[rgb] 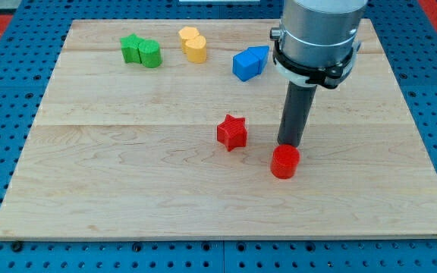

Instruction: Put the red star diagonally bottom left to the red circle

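Observation:
The red star [232, 132] lies near the middle of the wooden board [127, 182]. The red circle [284, 161] lies to its lower right, a short gap away. My tip [289, 144] stands right behind the red circle, at its top edge, touching or nearly touching it. The star is to the left of my tip, apart from it.
At the view's top lie a green star [132, 48] beside a green cylinder-like block [149, 54], a yellow heart-like block [193, 43], and two blue blocks [249, 63] touching each other. The arm's grey body [317, 34] hangs over the top right.

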Robot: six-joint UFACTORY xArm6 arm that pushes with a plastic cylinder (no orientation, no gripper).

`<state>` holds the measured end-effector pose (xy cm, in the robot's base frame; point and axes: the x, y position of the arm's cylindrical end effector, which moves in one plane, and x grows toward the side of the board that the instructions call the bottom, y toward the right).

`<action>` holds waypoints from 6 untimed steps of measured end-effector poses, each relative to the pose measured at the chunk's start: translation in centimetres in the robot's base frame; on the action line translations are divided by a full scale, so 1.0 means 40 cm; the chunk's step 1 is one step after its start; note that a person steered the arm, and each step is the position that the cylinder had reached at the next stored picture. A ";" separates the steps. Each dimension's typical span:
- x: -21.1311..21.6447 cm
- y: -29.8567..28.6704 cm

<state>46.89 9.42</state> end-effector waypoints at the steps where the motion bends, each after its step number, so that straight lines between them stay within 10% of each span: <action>1: -0.067 -0.109; 3: 0.120 -0.258; 5: -0.052 -0.287; 6: 0.079 -0.382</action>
